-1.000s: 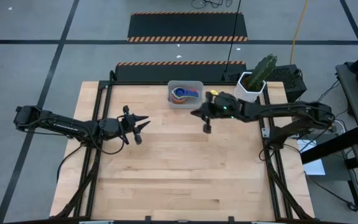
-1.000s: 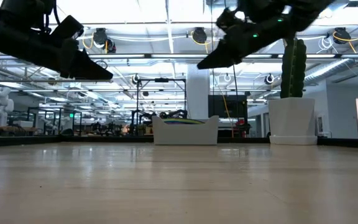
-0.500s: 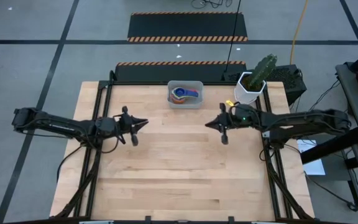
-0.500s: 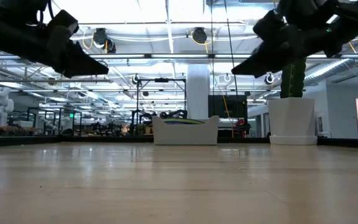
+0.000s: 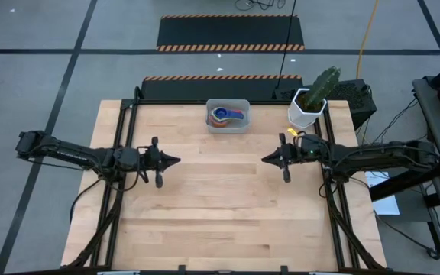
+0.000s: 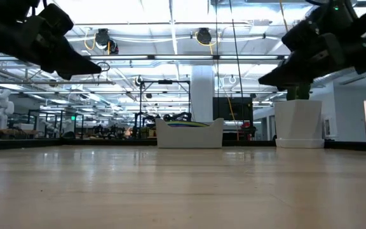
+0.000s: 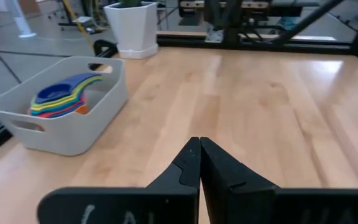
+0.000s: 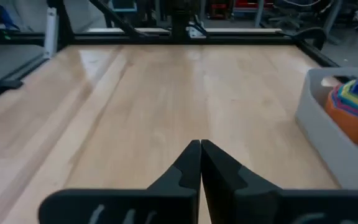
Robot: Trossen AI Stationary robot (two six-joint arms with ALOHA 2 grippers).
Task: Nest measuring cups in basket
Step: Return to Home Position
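Where measuring cups nest in basket, handles point rightward | left gripper, right gripper: fingers clenched

The pale wooden table fills the middle of the high view. At its upper right corner stands a white faceted pot with a green cactus, a black box just beside it. Above the table, on the grey floor, lie two black mats edged in orange stripes, and a yellow cable trails down at the upper right. In the low view a white pillar rises mid-frame.
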